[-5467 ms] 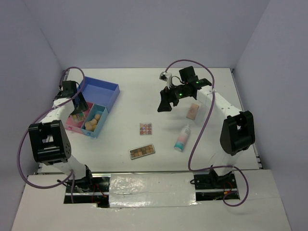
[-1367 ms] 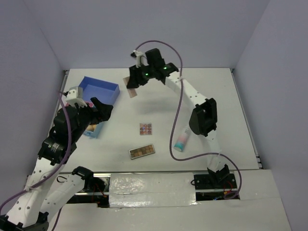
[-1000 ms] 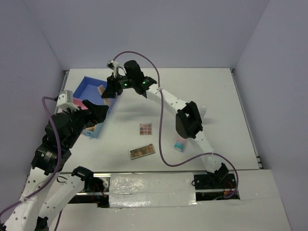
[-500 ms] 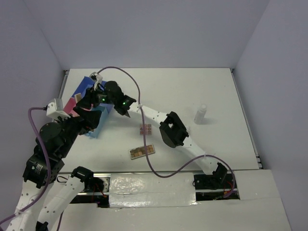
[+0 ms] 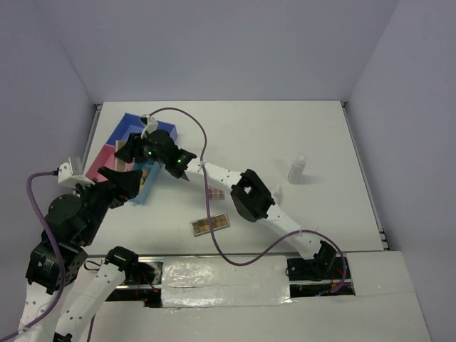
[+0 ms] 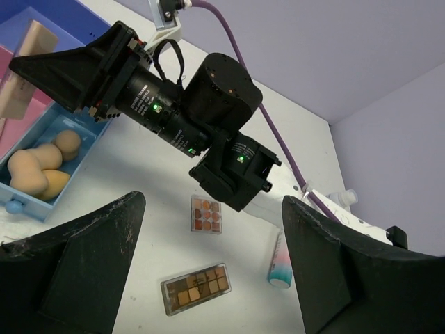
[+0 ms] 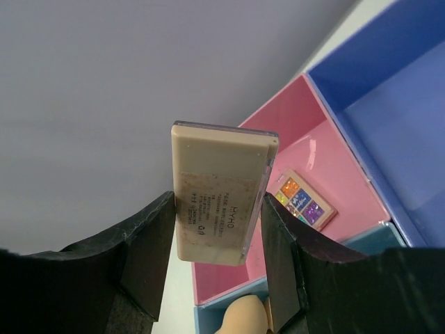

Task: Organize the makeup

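Your left gripper (image 6: 214, 203) hangs high over the near left of the table (image 5: 285, 135). Its jaws are spread wide with nothing between them. Below it, at the left, sits the tray (image 5: 158, 129). Peach sponges (image 6: 36, 165) lie bunched together in the teal compartment on its near side, and a small palette (image 7: 300, 202) lies flat on the floor of the pink compartment.

Your right gripper (image 7: 217, 209) reaches across to that tray and is clamped on the beige compact (image 7: 221, 186), one finger on each long side. The compact is held tilted in the air over the pink compartment; you cannot tell how high it is above the floor.

To the right of the tray, on the bare table, a square palette (image 6: 206, 213) lies just beside the right arm, and a long palette (image 5: 210, 224) lies nearer to you. Further right the tube (image 6: 280, 268) lies on its side. The white bottle (image 5: 296, 169) stands upright, well apart at the right.
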